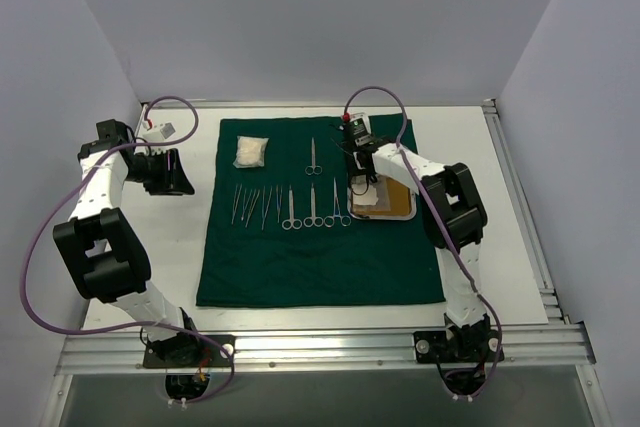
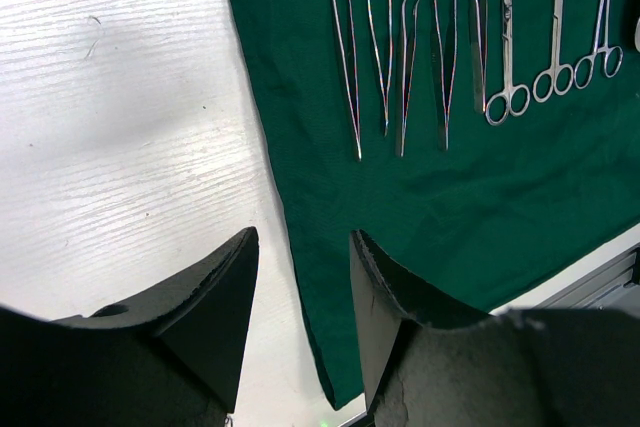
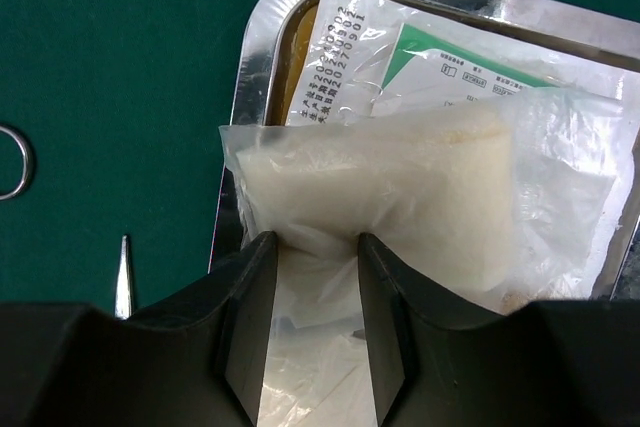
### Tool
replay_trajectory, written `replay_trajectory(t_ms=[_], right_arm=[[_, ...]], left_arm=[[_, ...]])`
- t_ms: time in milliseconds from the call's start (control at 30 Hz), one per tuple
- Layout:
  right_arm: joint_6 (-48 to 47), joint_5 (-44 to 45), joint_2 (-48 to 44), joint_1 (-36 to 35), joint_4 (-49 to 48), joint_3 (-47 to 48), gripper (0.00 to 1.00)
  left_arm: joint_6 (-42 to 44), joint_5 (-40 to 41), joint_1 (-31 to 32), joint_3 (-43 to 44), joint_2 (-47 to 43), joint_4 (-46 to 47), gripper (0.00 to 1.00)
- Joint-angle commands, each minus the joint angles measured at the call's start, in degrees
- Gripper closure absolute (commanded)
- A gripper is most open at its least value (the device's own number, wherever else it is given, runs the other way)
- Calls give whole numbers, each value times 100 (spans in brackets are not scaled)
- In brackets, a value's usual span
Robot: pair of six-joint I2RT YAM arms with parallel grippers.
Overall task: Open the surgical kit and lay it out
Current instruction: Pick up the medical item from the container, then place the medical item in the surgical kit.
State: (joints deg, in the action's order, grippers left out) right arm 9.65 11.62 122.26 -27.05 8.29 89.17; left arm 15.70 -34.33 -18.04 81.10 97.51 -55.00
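The dark green drape [image 1: 320, 247] lies spread flat on the table. On it lie a row of slim forceps and scissors [image 1: 290, 207], one more pair of scissors [image 1: 313, 157] and a gauze packet [image 1: 250, 152]. The steel tray [image 1: 405, 215] sits on the drape's right side. My right gripper [image 1: 358, 185] is over the tray's left end. In the right wrist view its jaws [image 3: 317, 247] are closing on a clear packet of white gauze [image 3: 400, 187] above the tray's rim [image 3: 250, 67], with printed packets [image 3: 440, 67] beneath. My left gripper [image 2: 302, 247] is open and empty over the drape's left edge [image 2: 300, 277].
Forceps [image 2: 350, 67] and ring-handled scissors [image 2: 510, 102] lie on the drape beyond my left gripper. A scissor ring [image 3: 10, 162] and an instrument tip [image 3: 123, 267] lie left of the tray. White walls stand close on three sides. A metal rail [image 1: 300, 347] runs along the near edge.
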Motion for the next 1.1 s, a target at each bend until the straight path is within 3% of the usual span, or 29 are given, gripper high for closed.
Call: replay_trajectory(t_ms=[0, 67, 100, 233, 533, 733, 933, 1067], right_arm=[[-183, -19, 9, -29, 208, 127, 68], [-209, -54, 0, -29, 216, 154, 73], [-218, -63, 0, -37, 234, 154, 82], [-262, -54, -245, -37, 252, 92, 99], [-920, 95, -1010, -195, 532, 66, 100], [-2308, 43, -1459, -643, 612, 242, 100], [-4028, -1510, -1240, -1065, 76, 504, 100], [-5005, -2558, -477, -1136, 320, 1399, 100]], left_arm=[[108, -65, -6, 117, -31, 7, 50], [100, -65, -6, 117, -31, -2, 50], [100, -65, -6, 117, -31, -2, 49], [117, -57, -6, 125, -57, -19, 50], [108, -92, -6, 195, -40, -37, 50], [178, -267, 3, 292, -57, -107, 50], [135, -478, 11, 459, 13, -177, 50], [117, -487, 11, 486, 75, -256, 49]])
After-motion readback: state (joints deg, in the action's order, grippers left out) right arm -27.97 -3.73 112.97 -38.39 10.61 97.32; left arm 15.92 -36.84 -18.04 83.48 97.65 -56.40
